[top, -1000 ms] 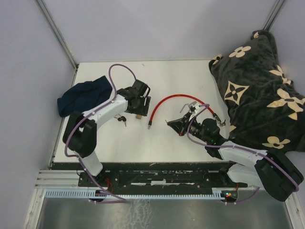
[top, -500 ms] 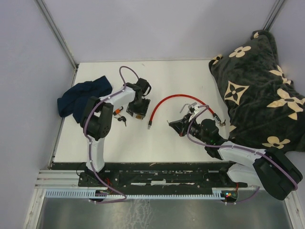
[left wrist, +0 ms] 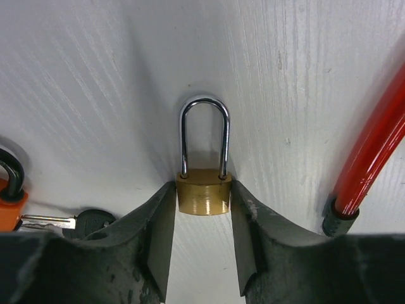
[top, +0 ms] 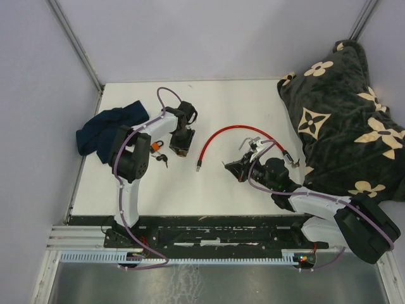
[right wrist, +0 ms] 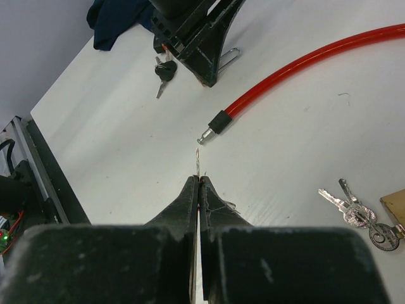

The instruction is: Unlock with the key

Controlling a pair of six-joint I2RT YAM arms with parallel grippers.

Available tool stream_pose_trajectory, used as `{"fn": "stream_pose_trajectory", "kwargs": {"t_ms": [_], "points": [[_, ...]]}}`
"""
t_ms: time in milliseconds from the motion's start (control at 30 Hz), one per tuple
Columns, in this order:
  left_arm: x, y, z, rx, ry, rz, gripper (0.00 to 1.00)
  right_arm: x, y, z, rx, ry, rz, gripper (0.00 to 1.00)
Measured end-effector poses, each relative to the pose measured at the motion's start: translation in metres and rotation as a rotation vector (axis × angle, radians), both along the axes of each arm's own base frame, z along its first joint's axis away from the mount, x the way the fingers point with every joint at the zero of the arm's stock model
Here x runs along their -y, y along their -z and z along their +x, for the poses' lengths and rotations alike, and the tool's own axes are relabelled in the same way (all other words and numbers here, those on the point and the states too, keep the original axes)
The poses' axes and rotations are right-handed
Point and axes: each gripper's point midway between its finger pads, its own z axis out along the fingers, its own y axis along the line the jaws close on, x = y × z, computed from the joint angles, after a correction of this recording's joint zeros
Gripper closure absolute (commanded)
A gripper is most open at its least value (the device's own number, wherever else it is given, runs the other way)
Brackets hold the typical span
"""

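Observation:
A brass padlock [left wrist: 204, 193] with a silver shackle lies on the white table [top: 190, 183], shackle pointing away from the left wrist camera. My left gripper [left wrist: 202, 190] has its two fingers pressed against the sides of the brass body. From above, that gripper [top: 179, 147] points down at the table and covers the padlock. My right gripper [right wrist: 199, 180] is shut on a thin key [right wrist: 199, 158], whose blade sticks out past the tips edge-on. It hovers right of centre [top: 239, 166], apart from the padlock.
A red cable lock [top: 234, 132] curves between the arms, its metal end [right wrist: 212, 126] just ahead of the key. An orange padlock [left wrist: 9, 193] with a black-headed key [left wrist: 88, 220] lies left of the brass one. Silver keys [right wrist: 354, 212], blue cloth [top: 111, 126], flowered blanket [top: 345, 120].
The left gripper has come down over the brass padlock and its jaws have narrowed onto the body. The right gripper has stayed almost still, holding the key.

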Motion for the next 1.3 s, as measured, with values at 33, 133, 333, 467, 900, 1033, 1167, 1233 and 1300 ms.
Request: {"fn": "stream_pose_trajectory", "kwargs": {"t_ms": [33,133,333,467,900,1033,1167,1233,1300], "points": [[0.000,0.000,0.000,-0.003,0.005,-0.002,0.60,0.000,0.001,0.000,-0.002,0.000,-0.001,0.98],[0.002,0.000,-0.002,-0.013,0.010,-0.012,0.70,0.000,0.003,0.000,-0.007,0.000,-0.006,0.98],[0.010,-0.001,-0.006,-0.030,0.012,-0.069,0.85,0.000,0.009,-0.002,-0.030,-0.009,-0.020,0.98],[0.020,-0.004,-0.022,-0.046,-0.015,-0.157,0.90,-0.003,0.005,-0.002,-0.036,-0.021,-0.021,0.98],[0.044,-0.057,-0.054,0.022,-0.242,-0.432,0.97,-0.020,-0.011,-0.006,-0.101,-0.056,0.005,0.98],[0.057,-0.084,-0.057,0.064,-0.311,-0.572,0.97,-0.034,-0.017,-0.018,-0.116,-0.093,0.010,0.98],[0.065,-0.104,-0.067,0.073,-0.379,-0.695,0.97,-0.049,-0.023,-0.031,-0.121,-0.122,0.010,0.98],[0.069,-0.112,-0.069,0.078,-0.409,-0.753,0.97,-0.055,-0.023,-0.034,-0.128,-0.124,0.013,0.98],[0.071,-0.119,-0.074,0.078,-0.450,-0.802,0.97,-0.057,-0.020,-0.035,-0.140,-0.114,0.008,0.98]]}}
